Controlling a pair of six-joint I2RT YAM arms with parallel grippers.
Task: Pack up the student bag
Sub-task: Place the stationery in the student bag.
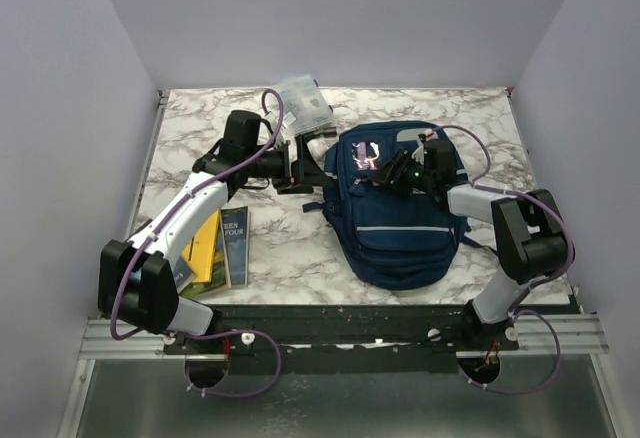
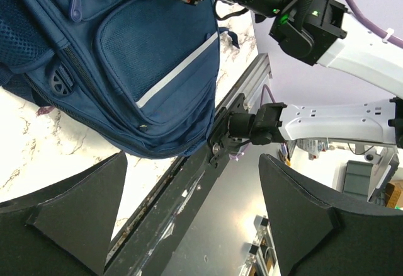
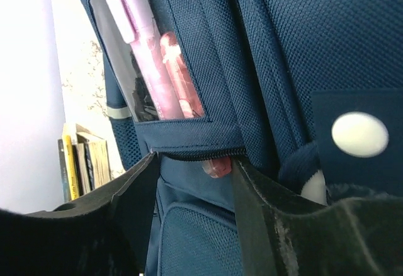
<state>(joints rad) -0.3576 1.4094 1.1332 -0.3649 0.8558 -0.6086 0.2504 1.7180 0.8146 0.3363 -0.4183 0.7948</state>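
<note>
Jaws apart on right gripper (image 3: pixel 195 159) at student bag (image 3: pixel 283 49)

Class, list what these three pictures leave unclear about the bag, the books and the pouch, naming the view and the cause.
Top view: student bag opening, hidden by right gripper.
Top view: books, titles partly under left arm.
Top view: clear pouch contents, too small.
Right wrist: pink tab, top behind a seam.

The student bag (image 1: pixel 405 223) lies on the table (image 1: pixel 290 248), books (image 1: pixel 225 246) to its left
</note>
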